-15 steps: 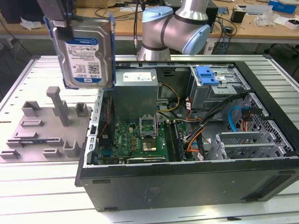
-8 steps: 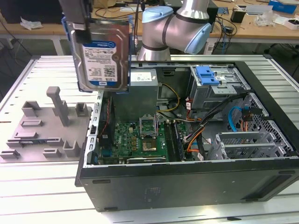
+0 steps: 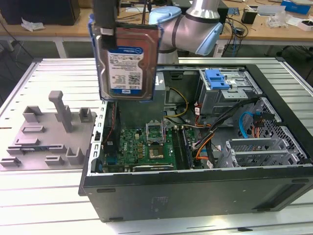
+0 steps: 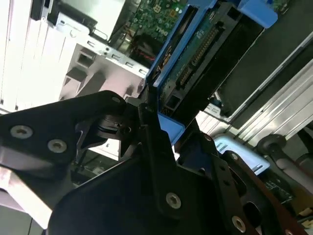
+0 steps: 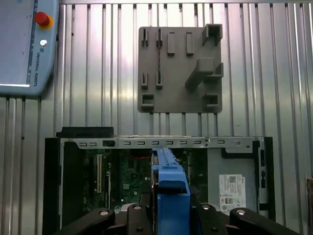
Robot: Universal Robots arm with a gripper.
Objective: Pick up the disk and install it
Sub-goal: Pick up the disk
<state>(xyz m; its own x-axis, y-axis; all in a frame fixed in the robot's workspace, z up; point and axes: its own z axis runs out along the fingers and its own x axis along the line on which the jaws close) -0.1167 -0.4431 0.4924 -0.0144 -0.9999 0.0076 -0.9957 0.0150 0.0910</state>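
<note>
The disk (image 3: pixel 128 63), a silver hard drive with a white-and-blue label in a blue carrier bracket, hangs upright in the air. It is above the edge of the open computer case (image 3: pixel 195 191) on the exterior view's left. My gripper (image 3: pixel 108 24) is shut on the disk's top edge. In the first wrist view the disk (image 5: pixel 171 191) appears edge-on between my black fingers (image 5: pixel 139 215), over the motherboard (image 5: pixel 127 176). The second wrist view looks along the disk's underside circuit board (image 4: pixel 195 54), held in the gripper (image 4: pixel 166 129).
A grey fixture plate (image 3: pixel 46 132) with upright pegs lies on the ribbed metal table beside the case, also in the first wrist view (image 5: pixel 178 68). Inside the case are a drive cage with a blue latch (image 3: pixel 217 78), cables and a grey box with a white sticker (image 5: pixel 234 181). A teach pendant (image 5: pixel 24 44) lies nearby.
</note>
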